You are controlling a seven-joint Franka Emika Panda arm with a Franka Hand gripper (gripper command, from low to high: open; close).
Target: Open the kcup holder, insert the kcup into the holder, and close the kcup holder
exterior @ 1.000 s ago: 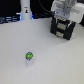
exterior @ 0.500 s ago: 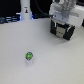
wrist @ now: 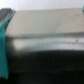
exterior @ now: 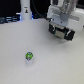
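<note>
The kcup (exterior: 29, 57), a tiny pod with a green-and-blue top, stands alone on the white table toward the exterior view's left front. The black box at the end of my arm is my gripper, not the kcup holder. My gripper (exterior: 61, 31) is over the table at the back right. In the wrist view a teal finger (wrist: 4, 45) shows at the picture's edge. The gripper's dark parts and a pale piece fill the rest, blurred. The fingers stand wide apart, open. Whether they touch anything is unclear.
A white bottle-shaped object (exterior: 25, 9) stands at the back left by the table's far edge. The white table (exterior: 50, 65) stretches between the kcup and my gripper.
The arm has crept slightly lower at the back right. The kcup has not moved.
</note>
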